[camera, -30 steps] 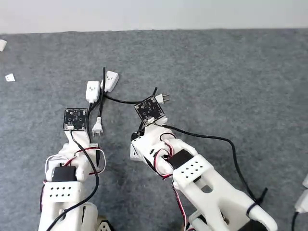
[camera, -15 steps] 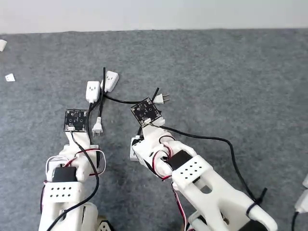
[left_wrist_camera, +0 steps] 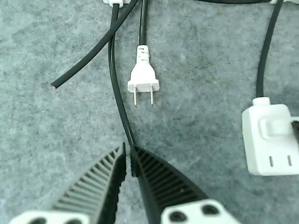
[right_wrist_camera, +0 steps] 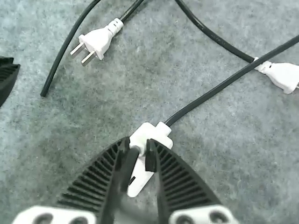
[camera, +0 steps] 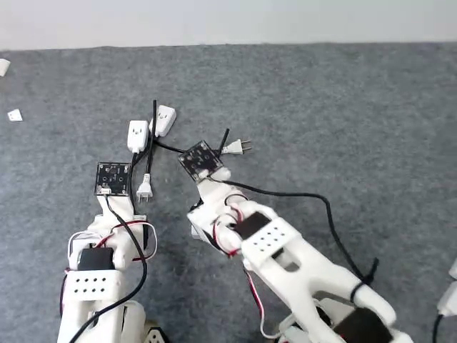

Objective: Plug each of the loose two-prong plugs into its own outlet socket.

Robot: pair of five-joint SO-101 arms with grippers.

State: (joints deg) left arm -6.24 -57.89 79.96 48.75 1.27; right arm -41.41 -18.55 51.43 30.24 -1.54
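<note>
My right gripper is shut on the black cable of a plug that sits in a white outlet socket (right_wrist_camera: 149, 133) on the mat. One white two-prong plug (camera: 145, 189) lies on the grey mat just ahead of my left gripper (left_wrist_camera: 129, 151); its prongs (left_wrist_camera: 142, 97) point back at the fingers. The left gripper is shut, and a black cable (left_wrist_camera: 117, 93) runs up to its tips. A second plug (camera: 234, 148) lies right of the right arm and appears as a white body (right_wrist_camera: 285, 77). Two more white sockets (camera: 137, 134) (camera: 165, 119) lie farther back.
Black cables cross the mat between the plugs and sockets; one ends in a cut stub (left_wrist_camera: 53, 86). The white socket (left_wrist_camera: 268, 140) at my right gripper's tips shows two slots and lies beside the near plug. Small white pieces (camera: 14, 115) lie far left, and white parts (camera: 448, 296) at the right edge.
The right arm has swung left and slightly away, while the socket at its tips has stayed about where it was. The left arm and both loose plugs have stayed put.
</note>
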